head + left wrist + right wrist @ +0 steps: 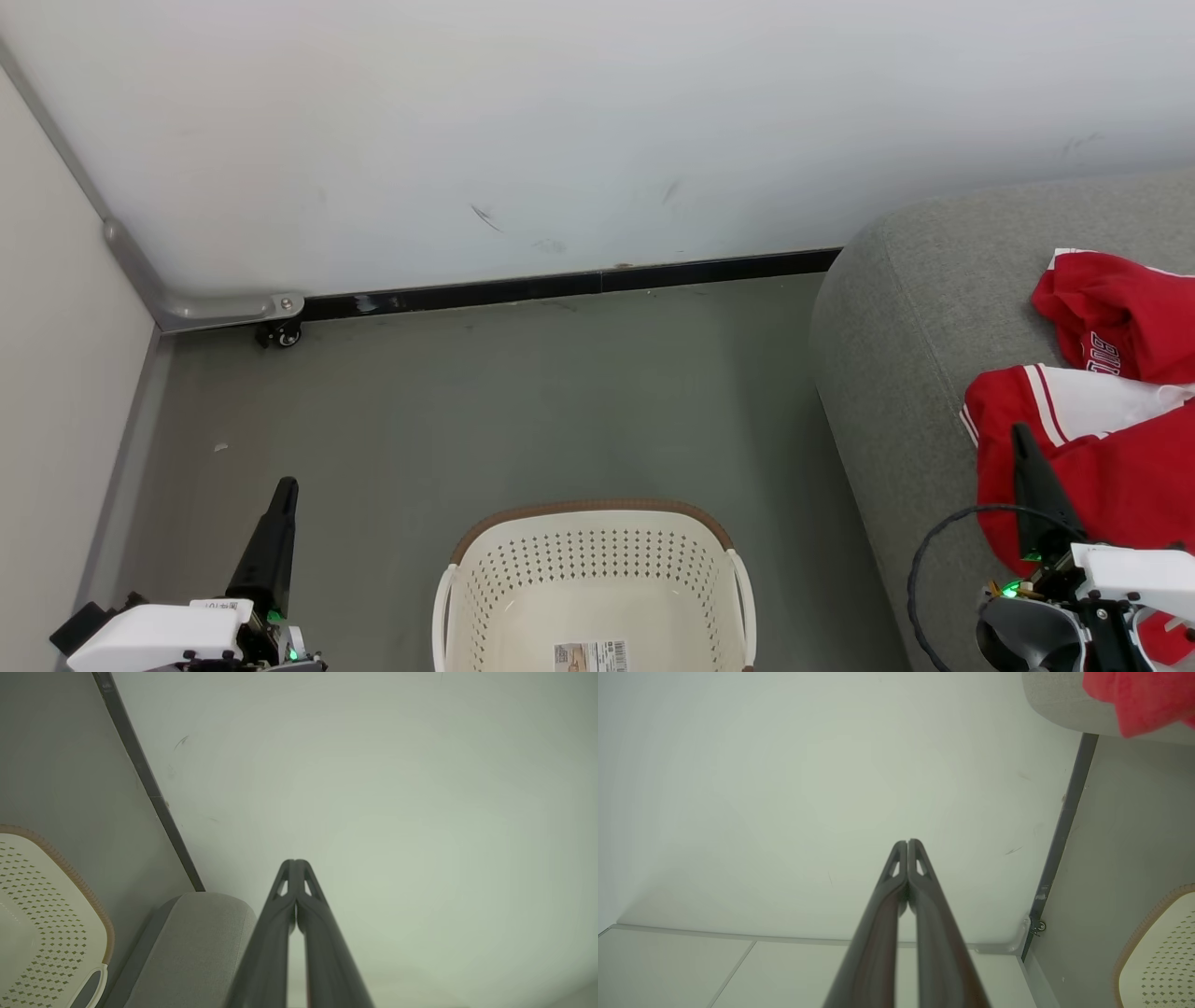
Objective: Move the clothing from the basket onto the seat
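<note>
Two pieces of red clothing (pixel 1120 411) with white stripes and lettering lie on the grey seat (pixel 915 355) at the right. The cream basket (pixel 597 579) with a brown rim stands on the floor at bottom centre, holding nothing but a barcode label. My left gripper (pixel 285 485) is shut and holds nothing, low at the left of the basket. In front of the clothing my right gripper (pixel 1020 431) is shut with nothing in it. In the wrist views, the left gripper (pixel 295 862) and the right gripper (pixel 907 842) have their tips pressed together, pointing at the white wall.
A white wall (pixel 560 140) with a black skirting strip (pixel 579 283) runs behind. A panel on a small caster (pixel 280 334) closes the left side. Grey floor (pixel 523 411) lies between basket and wall. The basket rim (pixel 70 872) and the seat corner (pixel 201 933) show in the left wrist view.
</note>
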`<state>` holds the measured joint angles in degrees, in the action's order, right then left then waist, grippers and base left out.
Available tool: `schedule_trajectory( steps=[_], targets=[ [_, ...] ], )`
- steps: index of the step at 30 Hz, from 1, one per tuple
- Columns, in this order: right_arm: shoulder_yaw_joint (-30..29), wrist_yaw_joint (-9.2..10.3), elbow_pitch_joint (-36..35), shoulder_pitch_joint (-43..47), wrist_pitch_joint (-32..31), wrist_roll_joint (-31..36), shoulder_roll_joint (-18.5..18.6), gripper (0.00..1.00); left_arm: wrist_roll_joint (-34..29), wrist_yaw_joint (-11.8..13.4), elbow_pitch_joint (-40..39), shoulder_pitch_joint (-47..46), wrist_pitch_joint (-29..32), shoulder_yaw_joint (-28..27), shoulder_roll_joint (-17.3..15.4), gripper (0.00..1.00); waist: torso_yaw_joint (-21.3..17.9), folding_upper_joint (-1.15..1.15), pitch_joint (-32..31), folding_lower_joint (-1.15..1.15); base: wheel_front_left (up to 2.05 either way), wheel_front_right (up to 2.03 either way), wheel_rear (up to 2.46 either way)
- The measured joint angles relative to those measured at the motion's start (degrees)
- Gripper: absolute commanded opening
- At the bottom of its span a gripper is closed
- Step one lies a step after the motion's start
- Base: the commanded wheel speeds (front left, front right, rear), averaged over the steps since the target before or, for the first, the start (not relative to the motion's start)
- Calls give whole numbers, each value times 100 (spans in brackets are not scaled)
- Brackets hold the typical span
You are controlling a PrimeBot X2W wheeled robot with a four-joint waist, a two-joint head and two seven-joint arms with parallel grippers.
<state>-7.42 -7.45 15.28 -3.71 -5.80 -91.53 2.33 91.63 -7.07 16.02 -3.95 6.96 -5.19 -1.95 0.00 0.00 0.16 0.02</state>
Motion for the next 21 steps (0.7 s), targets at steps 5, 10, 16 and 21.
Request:
schedule_trajectory(
  steps=[5, 10, 16, 21],
  targets=[
    [0, 0, 0, 0, 0, 0, 0, 0, 0, 0, -1, 0, -1, 1, 0, 0, 0, 0, 0, 0, 0, 0, 0],
    [0, 0, 0, 0, 0, 0, 0, 0, 0, 0, -2, 0, -18, 2, 0, 0, 0, 0, 0, 0, 0, 0, 0],
    [-1, 0, 0, 0, 0, 0, 0, 0, 0, 0, -3, 0, -18, 3, 0, 0, 0, 0, 0, 0, 0, 0, 0],
    [-1, 0, 0, 0, 0, 0, 0, 0, 0, 0, -4, 0, -18, 4, 0, 0, 0, 0, 0, 0, 0, 0, 0]
  ],
)
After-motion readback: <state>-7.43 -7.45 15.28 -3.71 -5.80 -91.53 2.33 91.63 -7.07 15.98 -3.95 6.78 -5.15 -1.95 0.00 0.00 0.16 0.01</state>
